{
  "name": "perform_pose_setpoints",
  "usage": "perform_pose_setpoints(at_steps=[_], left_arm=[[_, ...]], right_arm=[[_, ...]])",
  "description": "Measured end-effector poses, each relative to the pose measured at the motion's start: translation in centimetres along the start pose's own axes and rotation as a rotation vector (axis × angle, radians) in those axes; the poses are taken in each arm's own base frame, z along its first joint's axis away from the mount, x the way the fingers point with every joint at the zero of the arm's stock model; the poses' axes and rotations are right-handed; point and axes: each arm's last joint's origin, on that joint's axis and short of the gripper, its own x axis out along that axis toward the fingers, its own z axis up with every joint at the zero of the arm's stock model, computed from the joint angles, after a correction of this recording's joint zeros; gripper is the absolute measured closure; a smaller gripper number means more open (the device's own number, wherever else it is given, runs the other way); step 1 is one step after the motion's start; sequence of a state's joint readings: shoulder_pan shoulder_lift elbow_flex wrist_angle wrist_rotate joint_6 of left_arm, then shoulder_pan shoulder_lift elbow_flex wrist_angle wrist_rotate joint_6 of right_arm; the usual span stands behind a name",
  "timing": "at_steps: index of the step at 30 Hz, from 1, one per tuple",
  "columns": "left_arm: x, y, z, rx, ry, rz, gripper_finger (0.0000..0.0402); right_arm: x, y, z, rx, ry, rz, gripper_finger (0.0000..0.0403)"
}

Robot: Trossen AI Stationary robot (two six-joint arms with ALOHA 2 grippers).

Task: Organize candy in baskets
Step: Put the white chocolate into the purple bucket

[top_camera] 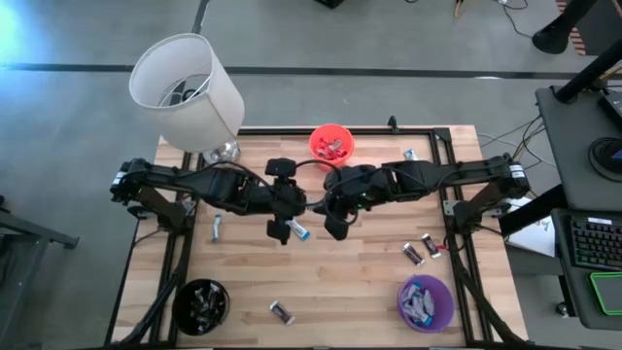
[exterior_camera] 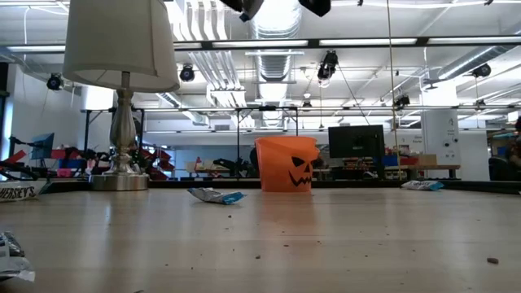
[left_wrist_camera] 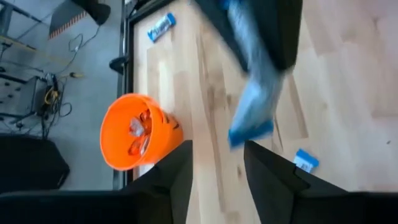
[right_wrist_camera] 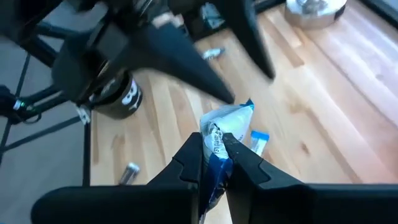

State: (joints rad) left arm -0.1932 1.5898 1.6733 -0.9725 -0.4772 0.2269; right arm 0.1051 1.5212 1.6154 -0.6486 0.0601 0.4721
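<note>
1. Right gripper [right_wrist_camera: 214, 152] hangs above the middle of the desk [top_camera: 350, 282], and we see its fingers pinched narrow on a light blue and white candy [right_wrist_camera: 222, 130]; the wrapper's print is too crumpled for us to read.
2. Facing it, the left gripper [top_camera: 288, 226] has its fingers spread apart with nothing between them, the held candy hanging just in front of them in its wrist view.
3. We find another blue and white candy [top_camera: 299, 231] lying on the desk under the two grippers.
4. We can read "HERSHEY'S" on a wrapper [exterior_camera: 18, 192] cut off by the picture's edge in the low view.
5. Near the desk's far edge stands the orange-red basket [top_camera: 330, 144] with candies inside; in the low view it carries a black jack-o'-lantern face.
6. At the near right corner sits the purple basket [top_camera: 426, 301], part filled, and at the near left corner the black basket [top_camera: 201, 303], whose marking we cannot make out.
7. We count loose candies near the right edge [top_camera: 424, 249], one by the near edge [top_camera: 282, 311], one by the left edge [top_camera: 216, 227] and one by the far right corner [top_camera: 411, 154]; their labels are too small to read.
8. A white lamp [top_camera: 187, 92] covers the far left corner.
</note>
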Motion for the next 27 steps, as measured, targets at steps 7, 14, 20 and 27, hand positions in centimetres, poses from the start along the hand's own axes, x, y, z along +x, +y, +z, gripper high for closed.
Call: perform_pose_setpoints(at_steps=[7, 14, 20, 27], left_arm=[[0.0, -0.2, -0.9, 0.013, 0.086, -0.023, 0.0259], [-0.2, -0.4, -1.9, 0.039, 0.181, -0.047, 0.0259], [-0.2, -0.2, -2.3, 0.047, 0.219, -0.052, 0.0260], [0.0, 0.1, -2.4, 0.044, 0.223, -0.047, 0.0260]], right_arm=[[-2.2, -0.6, -1.6, 0.111, 0.178, -0.046, 0.0376], [-4.7, 0.1, -4.4, 0.285, 0.506, 0.008, 0.0376], [-6.1, 2.3, -7.2, 0.348, 0.773, 0.054, 0.0376], [-7.6, 5.1, -9.8, 0.397, 0.914, 0.012, 0.0376]])
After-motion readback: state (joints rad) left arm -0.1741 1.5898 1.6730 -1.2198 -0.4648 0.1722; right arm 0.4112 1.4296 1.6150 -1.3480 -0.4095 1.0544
